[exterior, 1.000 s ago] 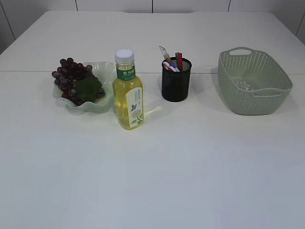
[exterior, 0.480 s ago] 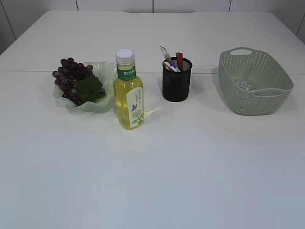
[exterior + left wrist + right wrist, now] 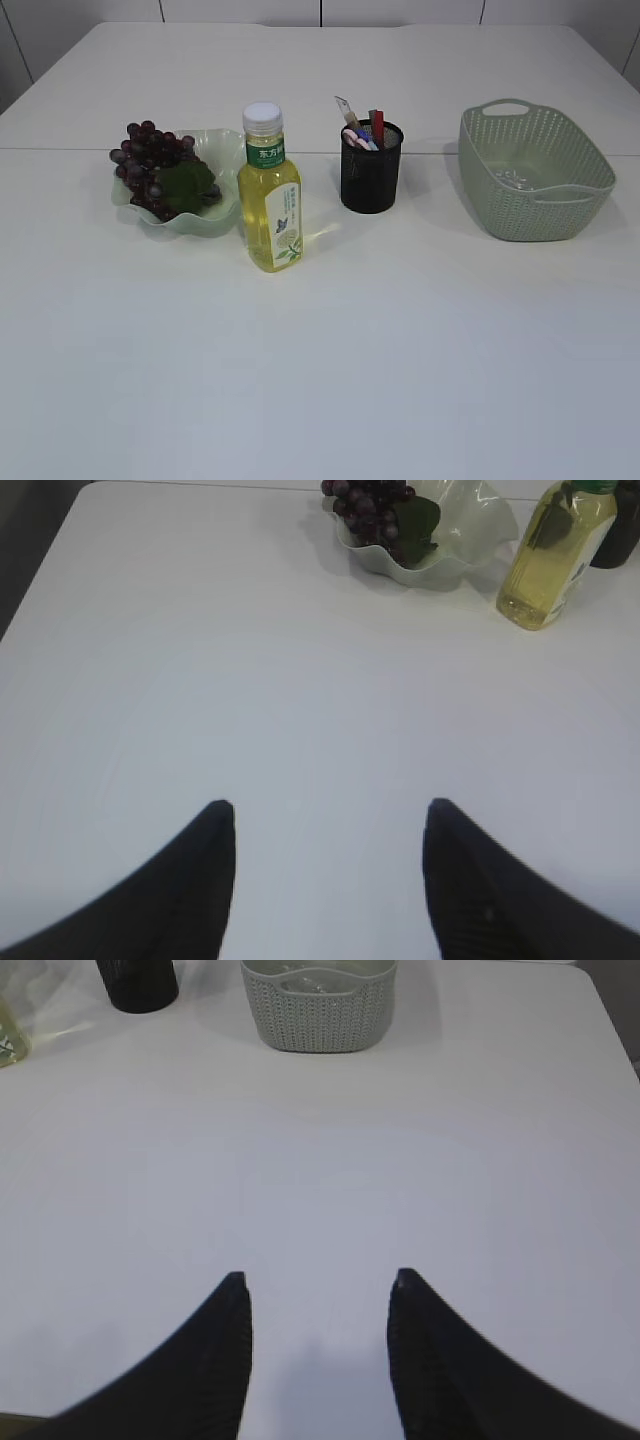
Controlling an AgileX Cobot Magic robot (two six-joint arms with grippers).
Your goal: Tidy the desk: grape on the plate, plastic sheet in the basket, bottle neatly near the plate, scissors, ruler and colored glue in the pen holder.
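Note:
Dark purple grapes (image 3: pixel 152 165) lie in the pale green plate (image 3: pixel 222 148) at the left. A yellow bottle (image 3: pixel 269 195) with a white cap stands upright just right of the plate. The black mesh pen holder (image 3: pixel 370 172) holds scissors, a ruler and coloured glue (image 3: pixel 360 130). The green basket (image 3: pixel 533 170) has a clear plastic sheet (image 3: pixel 512 178) inside. My left gripper (image 3: pixel 328 805) is open over bare table, far from the plate (image 3: pixel 470 555) and bottle (image 3: pixel 550 550). My right gripper (image 3: pixel 318 1278) is open, well short of the basket (image 3: pixel 318 1005). Neither gripper shows in the exterior view.
The white table (image 3: pixel 320 350) has a seam running across behind the objects. Its left edge (image 3: pixel 40 570) shows in the left wrist view and its right edge (image 3: pixel 610 1020) in the right wrist view.
None of the objects has been moved; the exterior picture has only shifted a touch. No arm appears in the exterior view.

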